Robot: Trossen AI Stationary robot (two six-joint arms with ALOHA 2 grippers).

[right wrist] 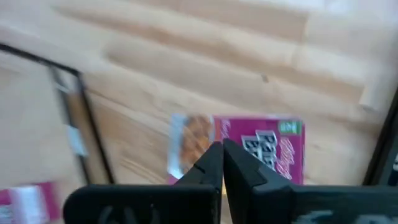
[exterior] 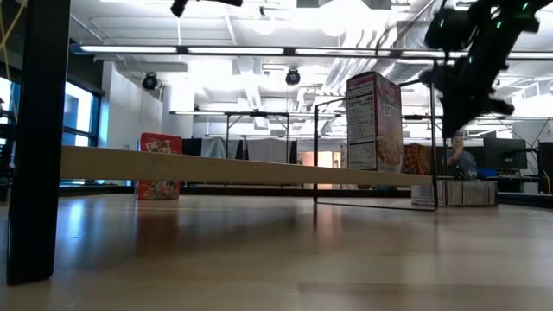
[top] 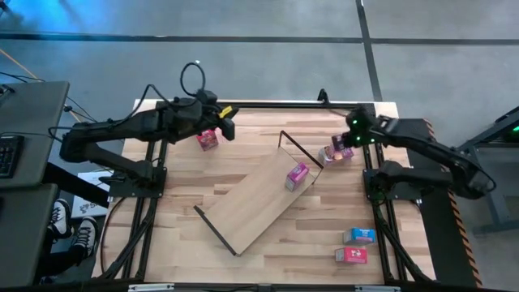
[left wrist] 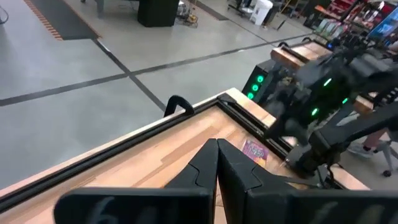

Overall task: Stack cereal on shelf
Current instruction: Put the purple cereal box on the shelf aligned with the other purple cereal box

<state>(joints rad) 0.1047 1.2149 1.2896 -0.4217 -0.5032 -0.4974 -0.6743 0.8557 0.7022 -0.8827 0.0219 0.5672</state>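
The shelf (top: 258, 201) lies slantwise on the table's middle, black wire frames at both ends. One pink cereal box (top: 297, 176) stands upright on its far right end (exterior: 374, 121). A red box (top: 208, 139) stands on the table by the far left. A magenta box (top: 335, 152) lies flat at the far right (right wrist: 258, 149). A blue box (top: 359, 235) and a red box (top: 351, 255) lie at the near right. My right gripper (top: 347, 144) hovers shut above the magenta box (right wrist: 222, 154). My left gripper (top: 225, 128) is shut beside the far-left red box (left wrist: 216, 163).
A black rail (top: 276, 104) runs along the table's far edge. The arms' base frames stand at the left (top: 150, 174) and right (top: 381, 191) sides. Bare tabletop (top: 178, 251) shows at the near left, in front of the shelf.
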